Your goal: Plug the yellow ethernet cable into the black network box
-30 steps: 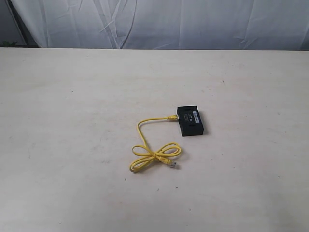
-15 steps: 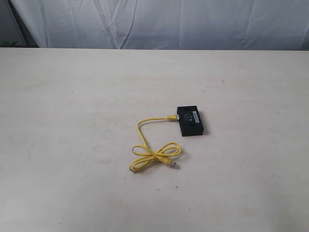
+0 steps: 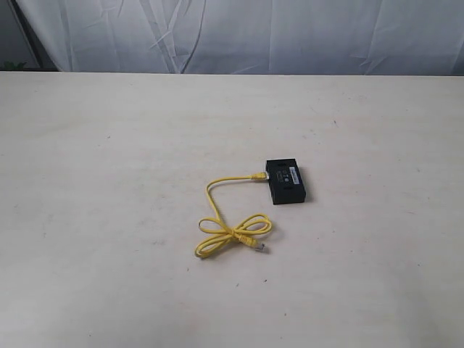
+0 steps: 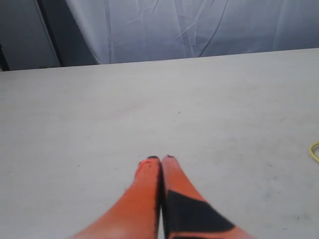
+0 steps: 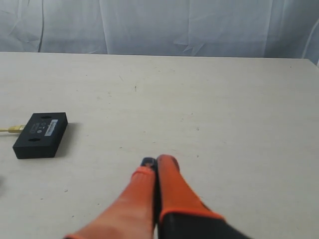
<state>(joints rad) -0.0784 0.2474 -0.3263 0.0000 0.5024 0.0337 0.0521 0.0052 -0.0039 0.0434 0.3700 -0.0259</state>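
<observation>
The black network box (image 3: 286, 182) lies flat near the table's middle, white label strip on top. The yellow ethernet cable (image 3: 217, 210) has one plug end against the box's left side; whether it sits in a port I cannot tell. Its knotted loops (image 3: 232, 235) and free clear plug (image 3: 259, 248) lie nearer the front. No gripper shows in the exterior view. In the right wrist view the right gripper (image 5: 158, 160) is shut and empty, away from the box (image 5: 41, 134). The left gripper (image 4: 160, 158) is shut on nothing, with a bit of yellow cable (image 4: 315, 151) at the frame edge.
The pale table (image 3: 109, 181) spreads wide around the box and cable. A white cloth backdrop (image 3: 254, 36) hangs behind its far edge.
</observation>
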